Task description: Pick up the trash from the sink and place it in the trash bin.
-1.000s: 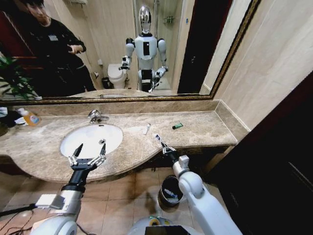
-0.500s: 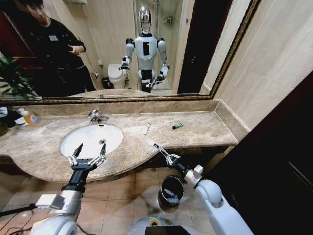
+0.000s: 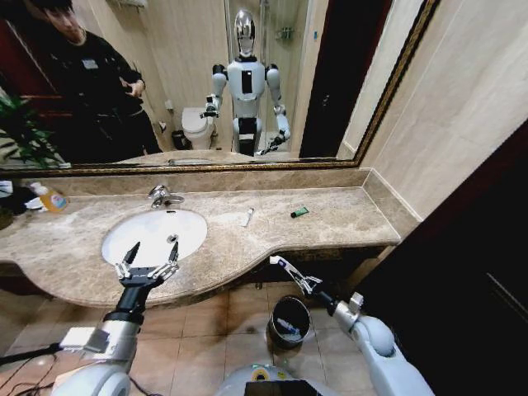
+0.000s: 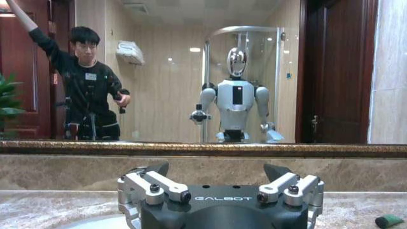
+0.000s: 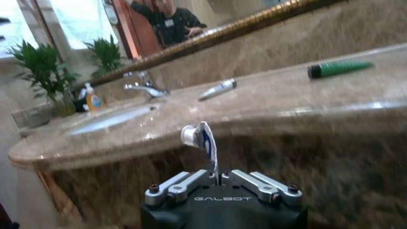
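The right gripper (image 3: 290, 273) is positioned below the front edge of the beige-brown marble counter (image 3: 330, 219), above the small round black trash bin (image 3: 289, 320) on the tiled floor. Its fingers are closed on the flattened white-and-blue tube (image 5: 205, 141), which projects forward from the fingertips. The left gripper (image 3: 148, 262) is stationed over the front rim of the white oval sink (image 3: 154, 235) with its fingers spread apart and nothing between them. On the counter to the right of the sink, a small white tube (image 3: 248, 217) and a tiny green packet (image 3: 299, 212) lie well apart.
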Controlling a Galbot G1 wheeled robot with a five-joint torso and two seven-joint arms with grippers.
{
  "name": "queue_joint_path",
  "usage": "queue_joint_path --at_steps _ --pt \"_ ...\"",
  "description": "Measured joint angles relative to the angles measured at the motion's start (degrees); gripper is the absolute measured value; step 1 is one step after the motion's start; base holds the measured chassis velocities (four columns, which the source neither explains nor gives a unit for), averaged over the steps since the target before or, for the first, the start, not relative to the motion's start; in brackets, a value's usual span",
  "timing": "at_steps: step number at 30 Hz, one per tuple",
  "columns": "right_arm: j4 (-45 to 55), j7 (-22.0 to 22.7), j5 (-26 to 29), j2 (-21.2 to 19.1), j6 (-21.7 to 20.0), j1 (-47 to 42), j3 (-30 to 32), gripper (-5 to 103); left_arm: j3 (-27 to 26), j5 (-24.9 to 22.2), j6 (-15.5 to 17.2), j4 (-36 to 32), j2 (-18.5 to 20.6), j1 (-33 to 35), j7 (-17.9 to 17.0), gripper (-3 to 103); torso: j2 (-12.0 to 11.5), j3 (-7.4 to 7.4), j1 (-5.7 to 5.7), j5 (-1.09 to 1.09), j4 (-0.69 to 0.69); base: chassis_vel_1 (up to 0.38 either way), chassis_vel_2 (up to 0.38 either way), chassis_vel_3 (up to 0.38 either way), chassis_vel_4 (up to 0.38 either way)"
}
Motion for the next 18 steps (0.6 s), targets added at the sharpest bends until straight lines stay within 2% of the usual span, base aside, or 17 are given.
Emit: queue_joint_path --at_steps 6,8,9,12,13,15,18 --pt "-3.7 0.5 -2.6 0.2 1.0 0.2 -0.5 0 0.0 0.0 0.0 0.0 0.0 0.0 0.0 100 0.0 0.00 0.00 0.00 0.00 0.000 0.000 0.000 0.000" --pt "-8.9 2.6 -6.7 0.8 3.4 1.0 -1.8 0 0.0 0.0 0.0 0.0 0.0 0.0 0.0 100 0.0 0.00 0.00 0.00 0.00 0.000 0.000 0.000 0.000" --pt "-8.9 2.6 -6.7 0.8 3.4 1.0 -1.8 0 0.0 0.0 0.0 0.0 0.0 0.0 0.0 100 0.0 0.00 0.00 0.00 0.00 0.000 0.000 0.000 0.000" --pt "-17.0 8.8 -12.9 2.2 7.1 2.1 -3.4 0 0.0 0.0 0.0 0.0 0.0 0.0 0.0 100 0.0 0.00 0.00 0.01 0.00 0.000 0.000 0.000 0.000" --pt "-17.0 8.8 -12.9 2.2 7.1 2.1 -3.4 0 0.0 0.0 0.0 0.0 0.0 0.0 0.0 100 0.0 0.00 0.00 0.01 0.00 0.000 0.000 0.000 0.000" --pt "-22.5 12.6 -16.0 3.1 9.5 3.2 -4.2 0 0.0 0.0 0.0 0.0 0.0 0.0 0.0 100 0.0 0.00 0.00 -0.01 -0.01 0.000 0.000 0.000 0.000" --pt "-27.7 14.9 -18.8 4.1 10.8 4.4 -4.5 0 0.0 0.0 0.0 0.0 0.0 0.0 0.0 100 0.0 0.00 0.00 0.00 0.00 0.000 0.000 0.000 0.000"
